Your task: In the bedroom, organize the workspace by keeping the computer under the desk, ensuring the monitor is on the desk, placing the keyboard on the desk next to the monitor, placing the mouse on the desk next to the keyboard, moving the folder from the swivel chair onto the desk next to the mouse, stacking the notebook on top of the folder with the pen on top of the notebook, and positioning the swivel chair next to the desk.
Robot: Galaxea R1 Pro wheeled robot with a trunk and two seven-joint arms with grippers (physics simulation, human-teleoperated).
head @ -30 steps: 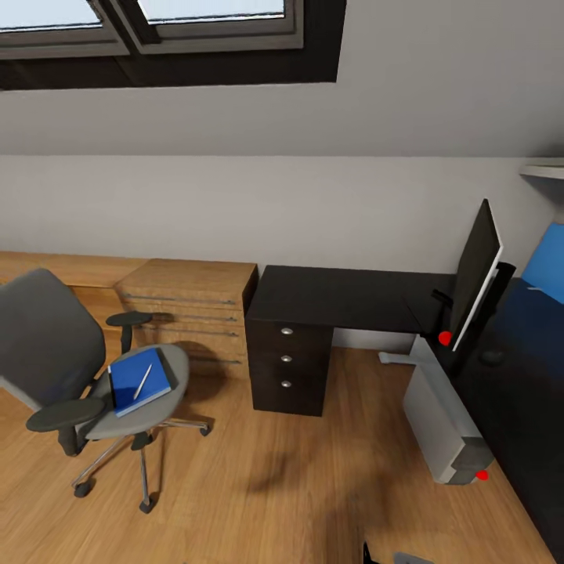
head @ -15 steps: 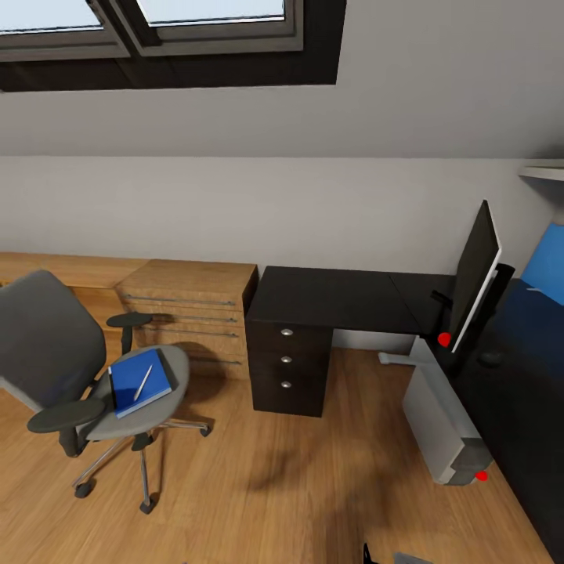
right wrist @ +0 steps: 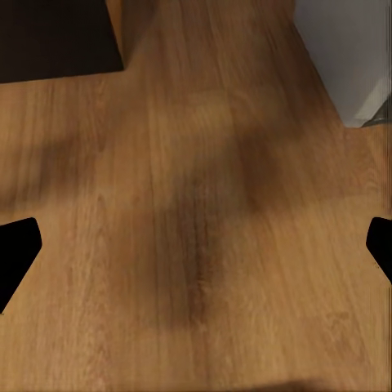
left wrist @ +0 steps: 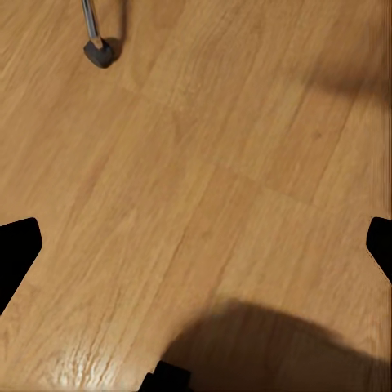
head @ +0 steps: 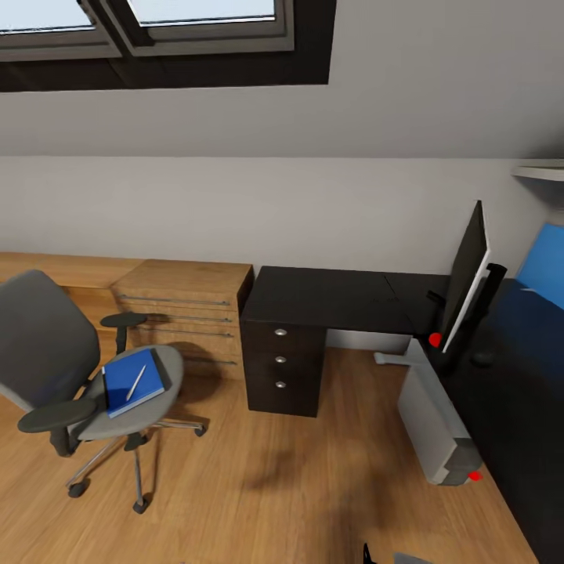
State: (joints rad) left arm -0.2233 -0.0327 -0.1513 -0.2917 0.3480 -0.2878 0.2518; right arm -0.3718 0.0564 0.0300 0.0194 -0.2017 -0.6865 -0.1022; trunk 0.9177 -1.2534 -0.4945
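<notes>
Change: everything in the head view sits a little further left than half a second ago, chair, chest and desk alike, so the camera has turned; the things keep their places relative to one another.
Left gripper (left wrist: 196, 245): fingers (left wrist: 18, 245) spread wide at the two sides of the left wrist view, nothing between them, only wooden floor (left wrist: 212, 163) beneath; a chair caster (left wrist: 99, 52) stands on that floor.
Right gripper (right wrist: 196, 253): fingers (right wrist: 16, 249) equally wide apart, holding nothing, over floor; a corner of the dark drawer unit (right wrist: 57, 37) and a corner of the computer (right wrist: 347, 53) show beyond.
Swivel chair (head: 47, 345): on the floor, in front of the oak chest of drawers (head: 188, 309), well apart from the desk.
Folder (head: 131, 381): flat on the chair seat, filling most of it.
Notebook (head: 159, 366): a dark edge showing along the folder's far side; whether it lies under the folder cannot be told.
Pen (head: 136, 381): lying slantwise on top of the folder.
Desk (head: 337, 298): black top in the room's corner, the drawer unit under its left end.
Monitor (head: 464, 274): upright on the desk near the inner corner, seen nearly edge-on.
Mouse (head: 482, 359): small dark shape on the desk top just beside the monitor's stand.
Computer: lying on the floor along the desk's front edge, red light at its near end.
</notes>
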